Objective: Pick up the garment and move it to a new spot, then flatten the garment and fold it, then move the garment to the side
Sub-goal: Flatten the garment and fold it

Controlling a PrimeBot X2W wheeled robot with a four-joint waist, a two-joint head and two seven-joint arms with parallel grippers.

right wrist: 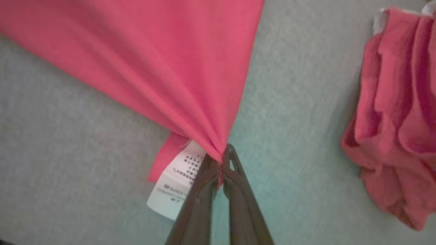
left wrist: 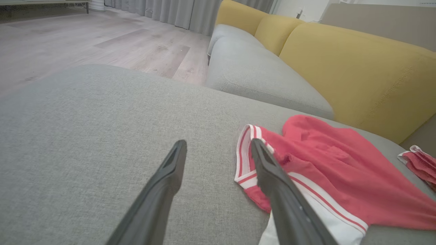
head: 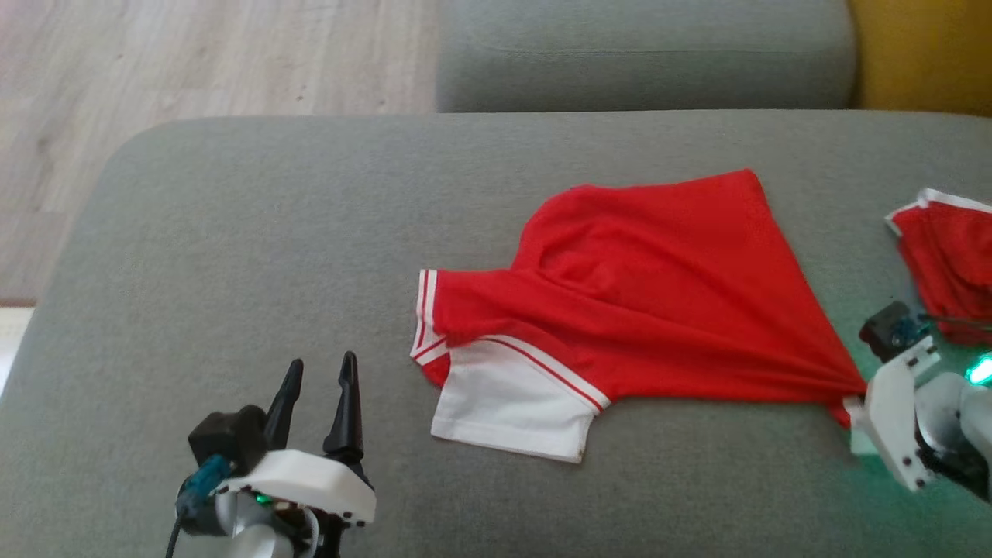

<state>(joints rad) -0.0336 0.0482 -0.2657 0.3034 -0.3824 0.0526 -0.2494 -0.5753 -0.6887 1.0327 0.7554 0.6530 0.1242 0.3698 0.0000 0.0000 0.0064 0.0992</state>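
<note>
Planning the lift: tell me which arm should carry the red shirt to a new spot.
Right. The right gripper is shut on a corner of the shirt; the left gripper is open, apart from the sleeve.

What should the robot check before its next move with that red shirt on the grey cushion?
1. Right claw shut on a corner of the red T-shirt with white striped trim: ok.
2. Left claw open, holding nothing: ok.
3. T-shirt lying flat on the grey fabric cushion: not ok; it is bunched and drawn to a point at the grip.
4. Second crumpled red garment apart from the T-shirt: ok.
5. White printed care label free of the grip: cannot tell; it sits right beside the closed fingers.
</note>
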